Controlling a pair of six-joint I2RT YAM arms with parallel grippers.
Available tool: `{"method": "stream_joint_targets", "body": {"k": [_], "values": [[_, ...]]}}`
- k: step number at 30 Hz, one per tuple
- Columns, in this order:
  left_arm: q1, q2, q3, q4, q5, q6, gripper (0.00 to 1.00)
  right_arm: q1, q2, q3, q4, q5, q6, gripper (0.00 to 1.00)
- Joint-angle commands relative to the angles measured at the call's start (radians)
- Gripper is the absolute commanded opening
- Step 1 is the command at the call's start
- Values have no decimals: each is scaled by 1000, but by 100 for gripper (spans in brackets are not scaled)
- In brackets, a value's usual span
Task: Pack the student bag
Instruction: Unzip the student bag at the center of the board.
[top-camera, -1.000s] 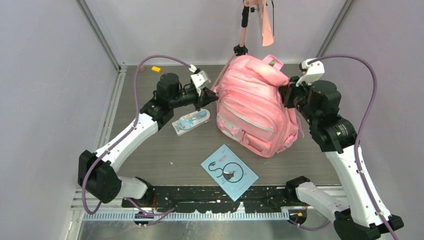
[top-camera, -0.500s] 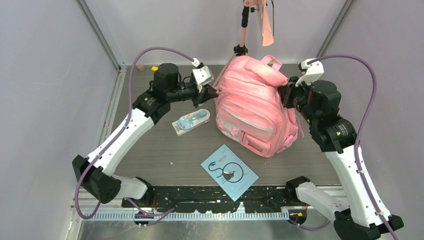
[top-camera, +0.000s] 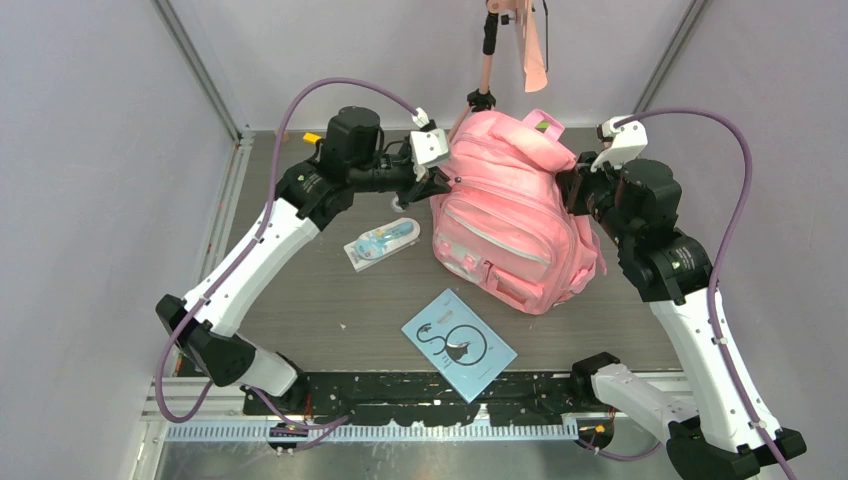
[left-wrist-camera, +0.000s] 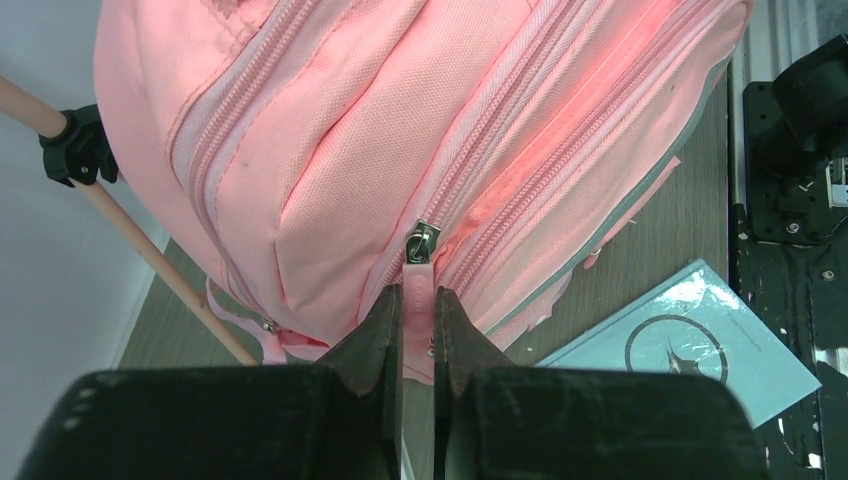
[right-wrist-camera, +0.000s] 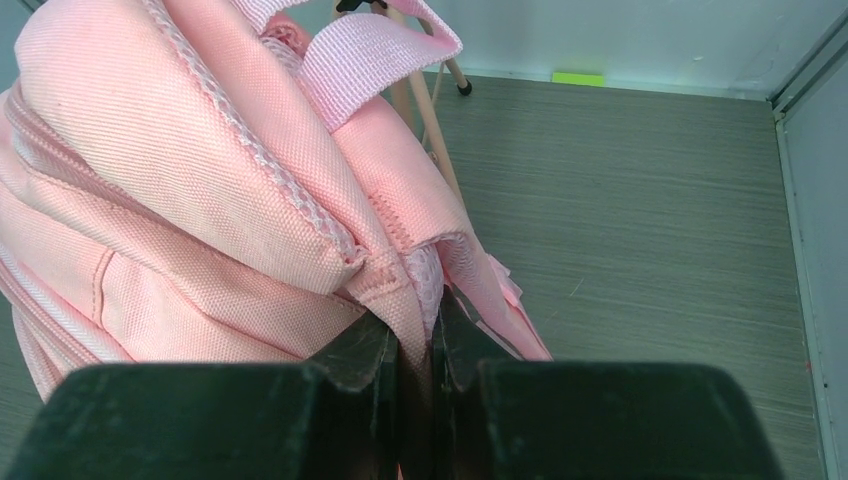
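A: The student bag (top-camera: 512, 215) is standing near the middle of the table (top-camera: 300, 290), leaning toward its own front pockets. The right gripper (right-wrist-camera: 418, 345) is pinching fabric at the bag's top right shoulder, just below the webbing loop (right-wrist-camera: 375, 45), jaws pressed together on the cloth.

B: And the left gripper (left-wrist-camera: 417, 312)?

A: It is sitting at the bag's left flank, jaws nearly together on the zipper pull (left-wrist-camera: 421, 243). The pull tab is thin; if it is gripped shallowly it could be slipping out as the arm drags along the curved zip.

B: Anything else at risk?

A: If the right grip gives, the bag is likely tipping or sliding instead of the zip opening. The pink stand (top-camera: 487, 60) is rising just behind the bag, so the left arm is working with little room there.

B: And in front?

A: In front of the bag, the blue booklet (top-camera: 458, 343) and, to the bag's left, the packaged item (top-camera: 381, 241) are lying apart from it, with bare table between.
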Motion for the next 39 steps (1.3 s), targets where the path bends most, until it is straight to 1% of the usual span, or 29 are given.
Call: {"method": "stream_joint_targets", "body": {"k": [1, 7, 19, 25, 31, 35, 39], "values": [[-96, 10, 66, -49, 76, 20, 0, 5, 4, 27, 206, -29, 32, 0], [-140, 35, 108, -50, 58, 19, 0, 5, 4, 28, 208, -34, 33, 0], [-193, 131, 306, -213, -16, 46, 0, 5, 6, 24, 214, -34, 33, 0], [-259, 153, 319, -197, -81, 50, 0, 5, 11, 19, 218, -36, 36, 0], [-334, 187, 323, -139, -111, 50, 0, 5, 15, 16, 223, -40, 42, 0], [-378, 228, 347, -127, -139, 53, 0, 5, 14, 10, 228, -40, 46, 0], [-411, 260, 340, -105, -153, 47, 0, 5, 9, 6, 231, -38, 47, 0]]}}
